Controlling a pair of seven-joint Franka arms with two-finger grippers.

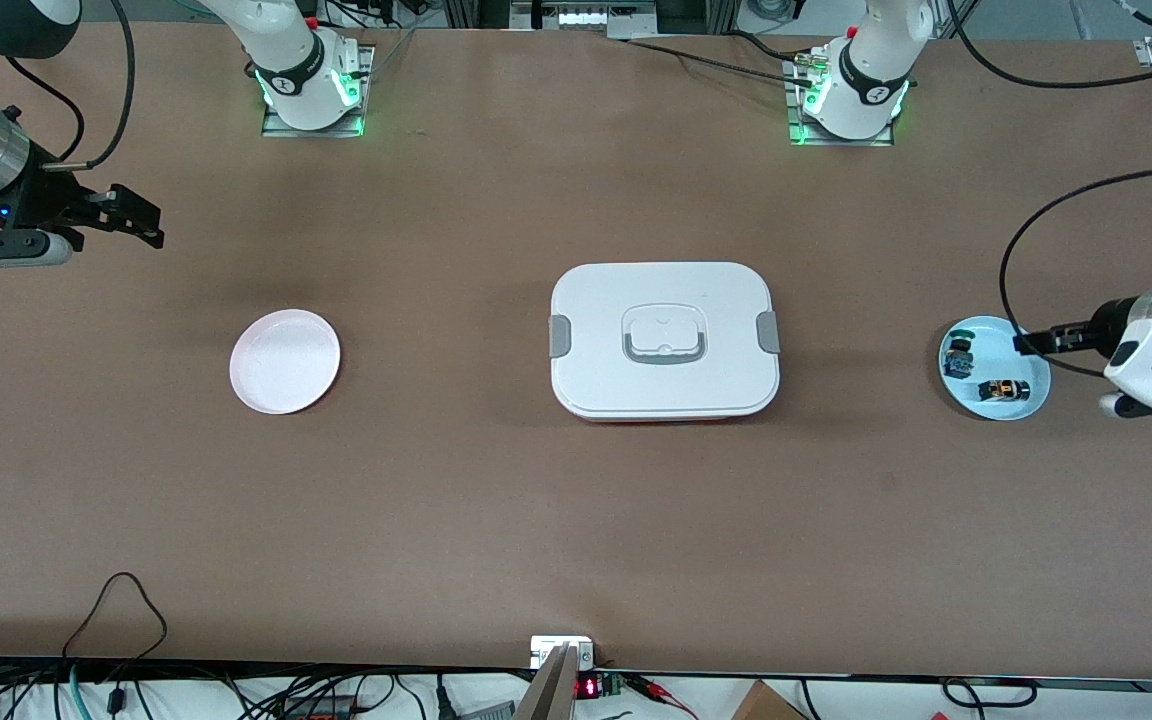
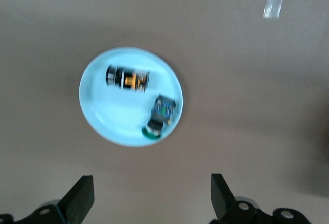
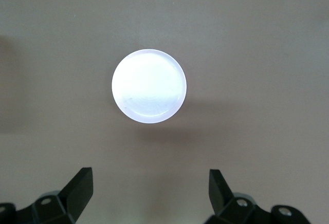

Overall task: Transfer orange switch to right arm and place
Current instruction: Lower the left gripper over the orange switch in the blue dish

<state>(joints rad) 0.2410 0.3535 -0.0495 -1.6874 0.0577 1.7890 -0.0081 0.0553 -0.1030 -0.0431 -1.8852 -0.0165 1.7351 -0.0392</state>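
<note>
The orange switch lies on its side in a small light-blue plate toward the left arm's end of the table. A black switch with a blue-green top lies beside it in the same plate. My left gripper hangs open over the plate's edge, nothing between its fingers. My right gripper hangs open and empty in the air at the right arm's end of the table, above bare table.
A white lidded box with grey side clips and a handle sits mid-table. A small empty pale pink plate lies toward the right arm's end. Cables and electronics line the table edge nearest the front camera.
</note>
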